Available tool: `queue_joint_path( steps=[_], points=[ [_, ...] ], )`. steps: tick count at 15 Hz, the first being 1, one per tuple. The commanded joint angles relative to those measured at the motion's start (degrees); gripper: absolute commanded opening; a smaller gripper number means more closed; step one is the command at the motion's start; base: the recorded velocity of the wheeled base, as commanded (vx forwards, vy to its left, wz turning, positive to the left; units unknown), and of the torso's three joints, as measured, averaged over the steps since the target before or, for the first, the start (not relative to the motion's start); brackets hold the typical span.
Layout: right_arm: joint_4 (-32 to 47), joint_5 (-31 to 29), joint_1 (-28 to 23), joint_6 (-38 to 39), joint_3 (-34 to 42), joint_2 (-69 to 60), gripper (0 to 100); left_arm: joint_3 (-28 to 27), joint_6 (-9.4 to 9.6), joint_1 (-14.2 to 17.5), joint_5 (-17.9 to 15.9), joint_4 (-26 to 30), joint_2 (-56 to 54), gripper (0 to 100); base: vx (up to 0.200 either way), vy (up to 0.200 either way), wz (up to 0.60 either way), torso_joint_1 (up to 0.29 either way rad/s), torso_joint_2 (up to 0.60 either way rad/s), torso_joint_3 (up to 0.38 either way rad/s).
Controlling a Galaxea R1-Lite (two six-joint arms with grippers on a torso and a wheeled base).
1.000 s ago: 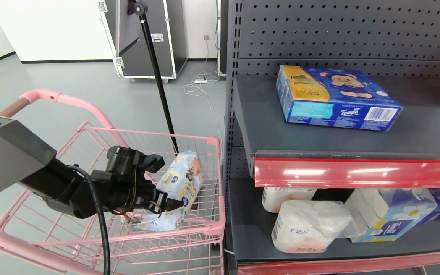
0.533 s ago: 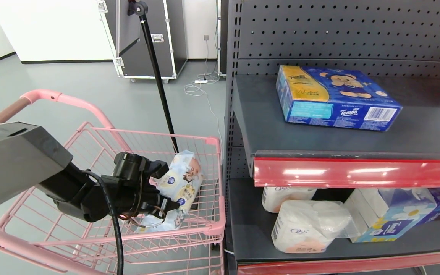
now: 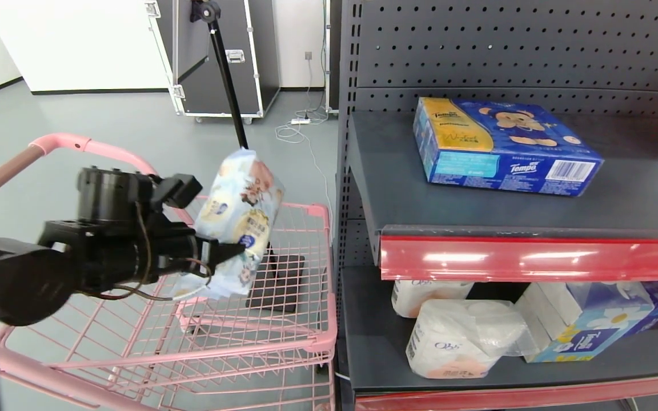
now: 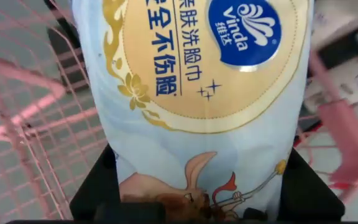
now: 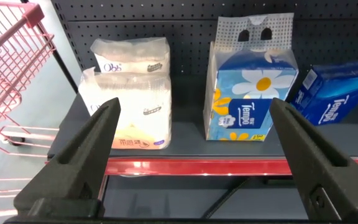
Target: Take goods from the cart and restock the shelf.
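My left gripper [image 3: 212, 251] is shut on a light blue soft pack of tissues [image 3: 239, 220], held above the pink wire cart [image 3: 312, 339], left of the shelf. In the left wrist view the pack [image 4: 197, 93] stands between my two black fingers [image 4: 95, 190]. The upper shelf board [image 3: 420, 200] holds a blue tissue box [image 3: 500, 145]. My right gripper [image 5: 197, 155] is open, facing the lower shelf, where a white roll pack [image 5: 129, 93] and a blue flowered tissue pack [image 5: 250, 93] stand.
A black tripod pole [image 3: 232, 108] rises just behind the cart. A black flight case [image 3: 220, 57] stands farther back on the grey floor. The lower shelf [image 3: 374, 348] holds white roll packs [image 3: 457, 339] and blue packs [image 3: 586, 319]. Bare board lies left of the blue box.
My left gripper has lifted the tissue pack up out of the cart basket and now holds it above the cart's rim. The shelf goods have not moved.
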Motion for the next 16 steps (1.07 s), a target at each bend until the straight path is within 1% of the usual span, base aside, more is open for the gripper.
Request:
queue_joint_path(
  steps=[1, 2, 3, 4, 5, 6, 7, 8, 10, 11, 16],
  points=[
    [0.00, 0.01, 0.00, 0.03, 0.00, 0.00, 100, -0.04, -0.64, 6.35, 0.03, 4.96, -24.82, 0, 0.000, 0.000, 0.00, 0.000, 0.00, 0.000],
    [0.00, -0.07, 0.00, 0.12, 0.00, 0.00, 100, 0.75, -0.64, 8.11, 0.03, 8.30, -31.85, 0, 0.000, 0.000, 0.00, 0.000, 0.00, 0.000],
    [0.00, -0.16, 0.00, 0.12, 0.00, 0.00, 100, 2.86, -0.64, 8.81, 0.03, 12.78, -39.67, 0, 0.000, 0.000, 0.00, 0.000, 0.00, 0.000],
    [0.00, -0.16, 0.00, 0.12, 0.00, 0.00, 100, 2.86, -0.64, 8.81, 0.03, 12.78, -39.67, 0, 0.000, 0.000, 0.00, 0.000, 0.00, 0.000],
    [0.00, -0.25, 0.00, 0.12, 0.00, 0.00, 100, 7.17, -0.73, 8.90, 0.03, 22.09, -54.97, 0, 0.000, 0.000, 0.00, 0.000, 0.00, 0.000],
    [0.00, -0.25, 0.00, 0.03, 0.00, 0.00, 100, 8.93, -0.73, 8.90, 0.03, 27.28, -62.00, 0, 0.000, 0.000, 0.00, 0.000, 0.00, 0.000],
    [0.00, -0.34, 0.00, 0.03, 0.00, 0.00, 100, 10.77, -0.64, 8.90, 0.12, 30.88, -68.06, 0, 0.000, 0.000, 0.00, 0.027, -0.09, -0.076],
    [0.00, -0.34, 0.00, 0.03, 0.00, 0.00, 100, 12.35, -0.64, 8.90, 0.12, 33.08, -73.42, 0, 0.000, 0.000, 0.00, 0.066, -0.29, -0.198],
    [0.00, -0.34, 0.00, 0.12, 0.00, 0.00, 100, 15.08, -0.64, 8.90, 0.74, 34.05, -79.22, 0, 0.000, 0.000, 0.00, 0.112, -0.42, -0.298],
    [0.00, -0.34, 0.00, 0.12, 0.00, 0.00, 100, 17.45, -0.38, 8.90, 1.53, 34.05, -82.21, 0, 0.000, 0.000, 0.00, 0.129, -0.49, -0.339],
    [0.00, -0.34, 0.00, 0.03, 0.00, 0.00, 100, 17.98, -0.38, 8.81, 1.53, 33.70, -82.56, 0, 0.000, 0.000, 0.00, 0.179, -0.53, -0.364]
  ],
)
